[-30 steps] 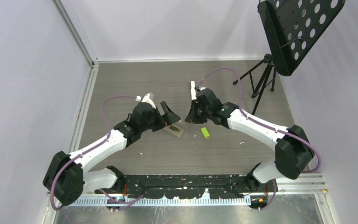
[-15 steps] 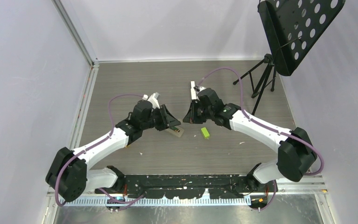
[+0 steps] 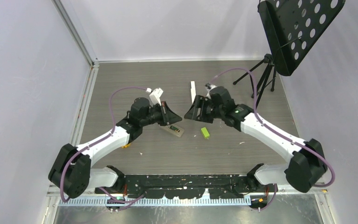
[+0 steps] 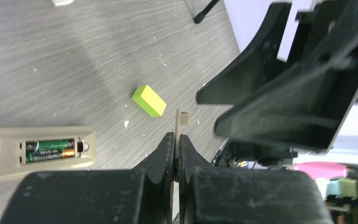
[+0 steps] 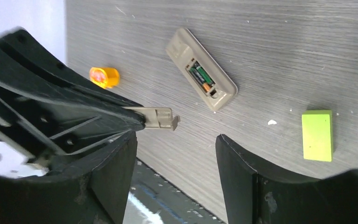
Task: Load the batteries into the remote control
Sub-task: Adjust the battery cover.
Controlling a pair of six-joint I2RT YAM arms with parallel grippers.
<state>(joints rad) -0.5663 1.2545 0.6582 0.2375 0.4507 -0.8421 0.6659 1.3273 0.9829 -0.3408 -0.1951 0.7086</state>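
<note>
The thin battery cover (image 4: 182, 120) is pinched by the closed left hand (image 4: 177, 140); the right hand (image 5: 175, 144) is spread, empty. 2 batteries (image 4: 50, 149) are seated in the remote (image 4: 4, 154). Slipping is risked by the edge-only grip.

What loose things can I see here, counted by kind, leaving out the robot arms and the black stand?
remote control: 1
batteries in its open compartment: 2
battery cover: 1
green block: 1
orange piece: 1
white strip: 1
Total: 7
</note>
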